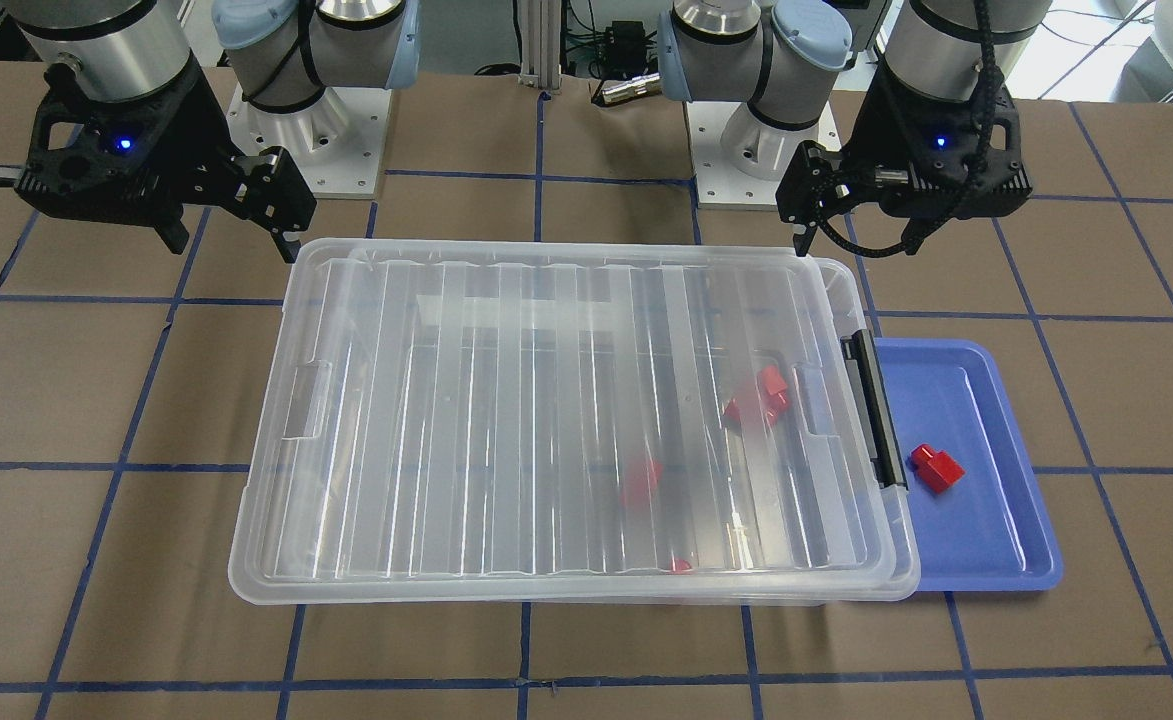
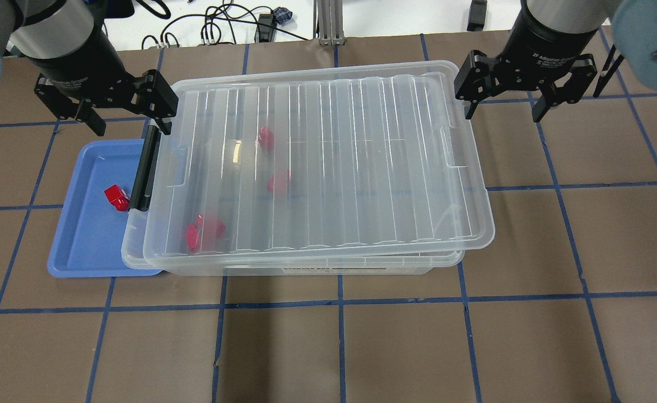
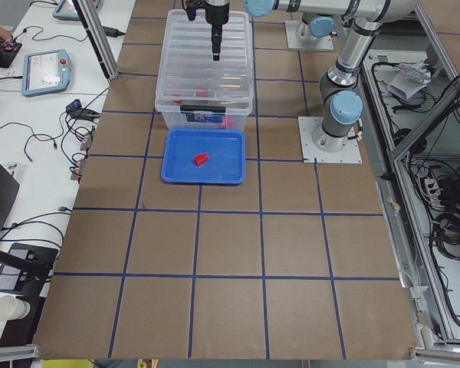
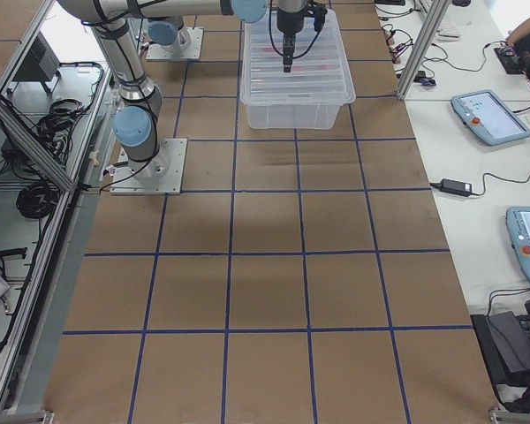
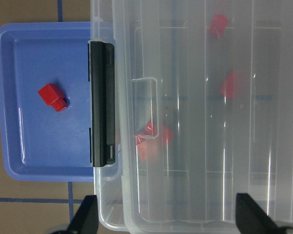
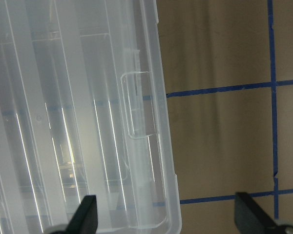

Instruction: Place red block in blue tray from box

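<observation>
Red block (image 2: pixel 117 197) lies in the tray (image 2: pixel 82 246), just beside the box's (image 2: pixel 306 270) latch end, so I judge the placement done. The lid (image 2: pixel 362 140) rests on the box, slightly askew; other red blocks (image 2: pixel 205 232) show through it. My left gripper (image 2: pixel 129 115) hangs above the latch end and my right gripper (image 2: pixel 503 106) above the opposite end, both spread wide and empty. What may remain is seating the lid squarely.

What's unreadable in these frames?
- Red blocks inside the box: smeared by the ribbed lid in the overhead and front views; count and shapes unclear.
- Blue tray: box-side edge hidden under the box's overhang, overhead view.
- Black latch: engaged or not, cannot tell in any view.
</observation>
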{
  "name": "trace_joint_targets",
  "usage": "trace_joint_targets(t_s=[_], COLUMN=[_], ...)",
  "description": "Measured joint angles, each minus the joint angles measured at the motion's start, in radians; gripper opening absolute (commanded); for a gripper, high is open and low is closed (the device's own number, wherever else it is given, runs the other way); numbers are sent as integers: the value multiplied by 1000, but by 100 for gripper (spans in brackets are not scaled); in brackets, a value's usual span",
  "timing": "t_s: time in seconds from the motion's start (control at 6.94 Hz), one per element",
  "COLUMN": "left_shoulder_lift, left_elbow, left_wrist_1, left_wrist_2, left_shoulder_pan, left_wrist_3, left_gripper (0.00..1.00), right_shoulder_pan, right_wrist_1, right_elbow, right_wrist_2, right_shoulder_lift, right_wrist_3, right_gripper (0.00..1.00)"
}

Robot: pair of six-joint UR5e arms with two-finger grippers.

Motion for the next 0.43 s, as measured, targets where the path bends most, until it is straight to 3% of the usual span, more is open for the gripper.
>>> trace_joint_targets(t_s=[0.43], left_shoulder_lift=[11], left_elbow=[-15], left_wrist_1=[0], left_wrist_2=[8], left_shoulder_pan=[-1], left_wrist_3=[0], left_gripper=[100], right_shoulder_pan=[0], right_wrist_1=[0], right_elbow=[0], right_wrist_2=[5], right_shoulder_lift=[-2], right_wrist_3=[0], right_gripper=[100])
